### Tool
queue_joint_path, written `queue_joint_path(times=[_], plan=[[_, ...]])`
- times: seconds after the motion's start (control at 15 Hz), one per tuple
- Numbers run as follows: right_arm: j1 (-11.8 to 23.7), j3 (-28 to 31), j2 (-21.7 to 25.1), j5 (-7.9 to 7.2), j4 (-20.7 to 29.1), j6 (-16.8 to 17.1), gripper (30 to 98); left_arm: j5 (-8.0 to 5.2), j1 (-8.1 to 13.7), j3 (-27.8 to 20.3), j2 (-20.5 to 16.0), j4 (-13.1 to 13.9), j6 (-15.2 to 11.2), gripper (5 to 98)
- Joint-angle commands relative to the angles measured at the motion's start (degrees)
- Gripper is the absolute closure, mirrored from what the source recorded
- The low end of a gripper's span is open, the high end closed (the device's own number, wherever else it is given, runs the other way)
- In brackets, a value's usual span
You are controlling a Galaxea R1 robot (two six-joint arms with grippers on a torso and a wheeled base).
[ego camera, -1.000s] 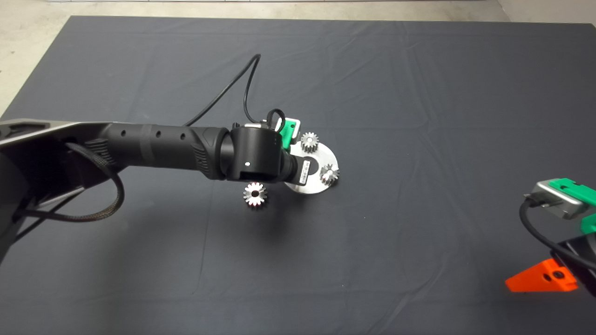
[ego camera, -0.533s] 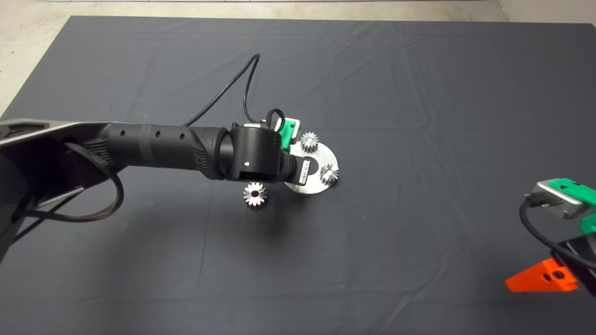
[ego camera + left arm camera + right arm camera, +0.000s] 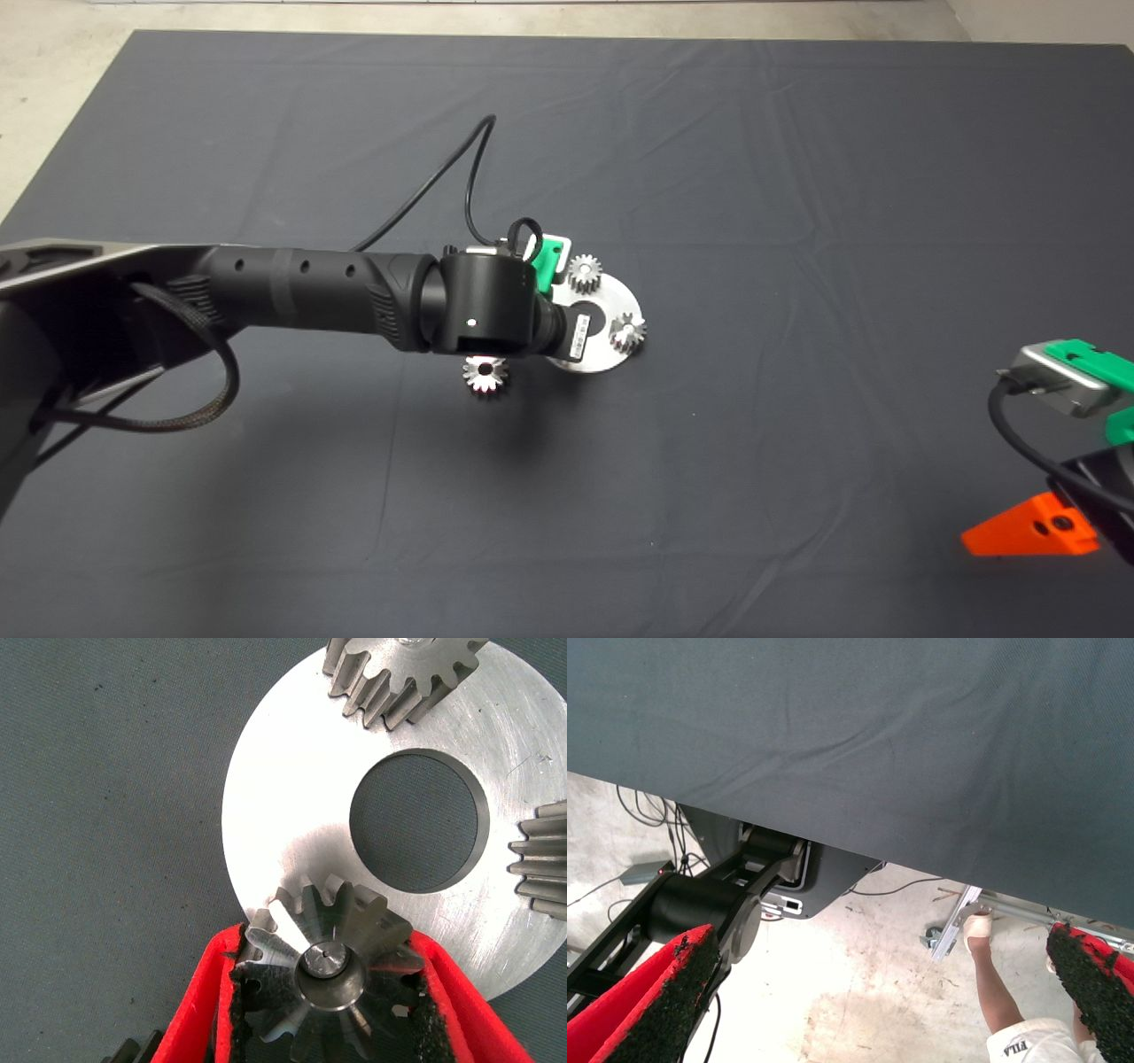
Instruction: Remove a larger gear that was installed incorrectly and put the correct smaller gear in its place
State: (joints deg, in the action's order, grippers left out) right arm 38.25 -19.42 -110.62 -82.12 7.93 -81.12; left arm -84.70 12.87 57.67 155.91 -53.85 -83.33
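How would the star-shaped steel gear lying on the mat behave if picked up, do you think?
The larger gear looks like solid polished steel, so probably rigid and heavy for its size. Its pointed teeth give pads little flat contact, so it might slip. Lying flat on the mat, it should not roll.

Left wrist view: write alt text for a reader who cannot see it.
The left gripper has its jaws closed on the smaller gear, which sits on a peg at the edge of a round steel plate with a large centre hole. Two more gears are seated elsewhere on the plate's rim, over a dark mat.
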Motion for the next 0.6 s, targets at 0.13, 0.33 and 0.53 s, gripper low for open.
queue_joint_path(times=[0.13,0.33,0.53], plan=[[0.68,0.12,0.18,0.18,2.0,-0.27,30.8,-0.03,0.67,-0.38,-0.11,0.23,-0.16,68.9],[0.68,0.1,0.26,0.19,2.0,-0.27,30.8,-0.11,0.67,-0.47,-0.03,0.23,0.19,68.9],[0.68,0.11,0.26,0.11,2.0,-0.27,30.8,-0.11,0.67,-0.47,0.24,0.23,0.37,68.4]])
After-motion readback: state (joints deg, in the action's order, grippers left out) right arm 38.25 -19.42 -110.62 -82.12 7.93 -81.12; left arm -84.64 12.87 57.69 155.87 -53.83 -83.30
